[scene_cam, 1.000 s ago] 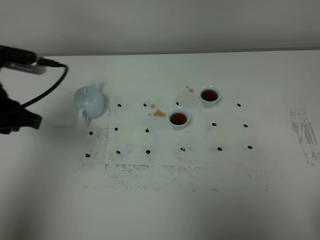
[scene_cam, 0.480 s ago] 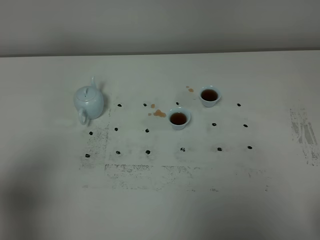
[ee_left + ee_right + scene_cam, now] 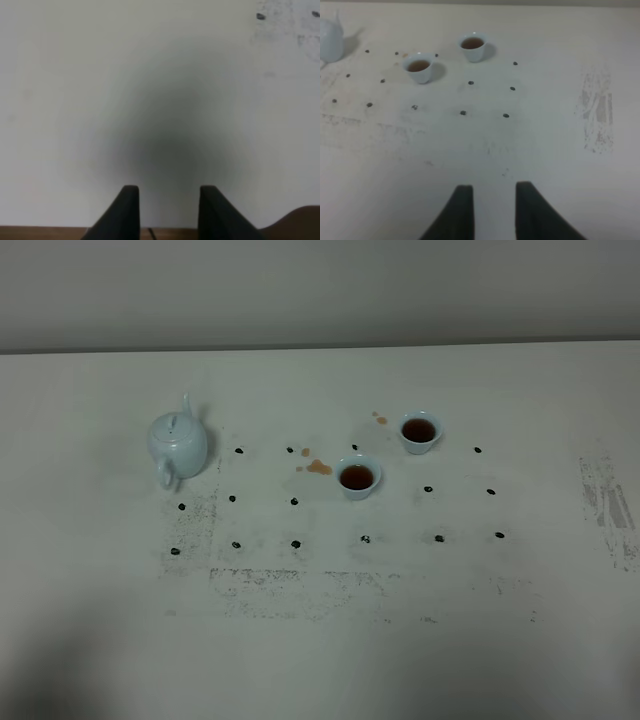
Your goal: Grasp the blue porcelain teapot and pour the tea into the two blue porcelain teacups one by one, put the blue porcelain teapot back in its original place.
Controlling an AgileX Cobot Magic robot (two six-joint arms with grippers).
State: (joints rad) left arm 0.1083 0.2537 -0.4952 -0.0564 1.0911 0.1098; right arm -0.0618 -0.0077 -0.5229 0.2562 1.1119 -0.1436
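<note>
The pale blue teapot (image 3: 178, 445) stands upright on the white table at the left, spout pointing back; its edge also shows in the right wrist view (image 3: 329, 40). Two pale blue teacups hold dark tea: one near the middle (image 3: 357, 478) (image 3: 418, 67), one further back and right (image 3: 419, 431) (image 3: 472, 46). Neither gripper shows in the high view. My left gripper (image 3: 167, 200) is open and empty over bare table. My right gripper (image 3: 492, 200) is open and empty, well short of the cups.
Brown tea drops (image 3: 318, 467) lie on the table left of the nearer cup, more (image 3: 380, 419) beside the far cup. Rows of small dark dots (image 3: 296, 543) mark the white table (image 3: 320, 640). Worn grey scuffs (image 3: 605, 500) sit at the right.
The left arm, seen at the far left edge one second ago, has drawn back out of the high view. The teapot and the cups have not moved.
</note>
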